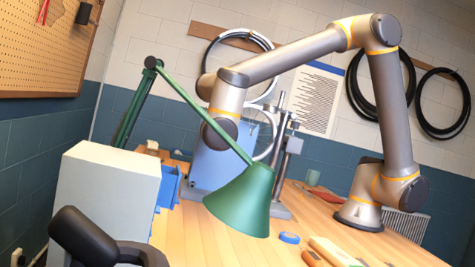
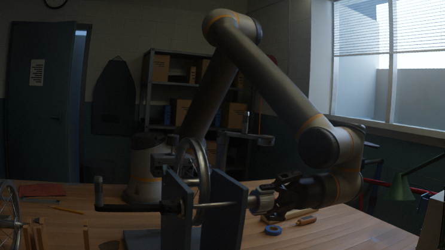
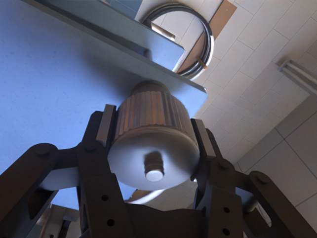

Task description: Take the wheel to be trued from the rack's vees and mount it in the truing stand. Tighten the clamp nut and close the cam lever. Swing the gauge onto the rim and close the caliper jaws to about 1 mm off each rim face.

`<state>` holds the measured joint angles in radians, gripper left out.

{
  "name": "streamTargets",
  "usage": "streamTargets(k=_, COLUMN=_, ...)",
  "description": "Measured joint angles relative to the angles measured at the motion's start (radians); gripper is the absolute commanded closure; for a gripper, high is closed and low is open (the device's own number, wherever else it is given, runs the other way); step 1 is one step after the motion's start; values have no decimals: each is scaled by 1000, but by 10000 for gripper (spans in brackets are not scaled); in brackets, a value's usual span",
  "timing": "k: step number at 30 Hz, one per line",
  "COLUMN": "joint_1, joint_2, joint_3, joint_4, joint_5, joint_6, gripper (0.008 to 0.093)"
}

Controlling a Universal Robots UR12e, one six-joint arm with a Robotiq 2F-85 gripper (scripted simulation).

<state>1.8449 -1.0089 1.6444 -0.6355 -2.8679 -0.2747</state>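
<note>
The blue truing stand [image 2: 202, 205] stands mid-bench. The silver wheel [image 2: 193, 174] sits between its two uprights, its axle running through them. At the axle's right end is the ribbed clamp nut [image 3: 153, 123], just outside the right upright. My gripper [image 3: 153, 130] has its two finger pads on opposite sides of the nut [image 2: 263, 202]. The threaded axle tip pokes out of the nut's face. The black cam lever [image 2: 127, 206] lies out to the left of the stand. The gauge post [image 1: 279, 148] rises behind the stand. Another wheel [image 2: 9, 211] rests in the wooden rack at far left.
A green cup [image 1: 312, 177] stands by the wall. A green lamp shade [image 1: 243, 200] hangs low over the bench in front of the stand. A tape roll [image 2: 273, 230], a screwdriver [image 2: 306, 220] and a wooden block lie under my wrist. A white cabinet [image 1: 107, 189] stands at the bench end.
</note>
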Motion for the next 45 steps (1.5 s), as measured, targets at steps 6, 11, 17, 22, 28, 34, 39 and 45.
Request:
streamTargets(k=6, joint_1=0, joint_2=0, joint_3=0, joint_4=0, joint_5=0, joint_6=200, gripper=934)
streamTargets(k=11, joint_1=0, joint_2=0, joint_3=0, joint_4=0, joint_5=0, joint_6=366, gripper=934)
streamTargets(k=17, joint_1=0, joint_2=0, joint_3=0, joint_4=0, joint_5=0, joint_6=565, gripper=934)
streamTargets(k=22, joint_1=0, joint_2=0, joint_3=0, joint_4=0, joint_5=0, joint_6=729, gripper=934)
streamTargets(k=28, joint_1=0, joint_2=0, joint_3=0, joint_4=0, joint_5=0, joint_6=922, gripper=934)
streamTargets(k=34, joint_1=0, joint_2=0, joint_3=0, joint_4=0, joint_5=0, joint_6=1110, gripper=934)
streamTargets(k=39, joint_1=0, joint_2=0, joint_3=0, joint_4=0, joint_5=0, joint_6=1263, gripper=934)
streamTargets(k=45, joint_1=0, joint_2=0, joint_3=0, joint_4=0, joint_5=0, joint_6=1439, gripper=934)
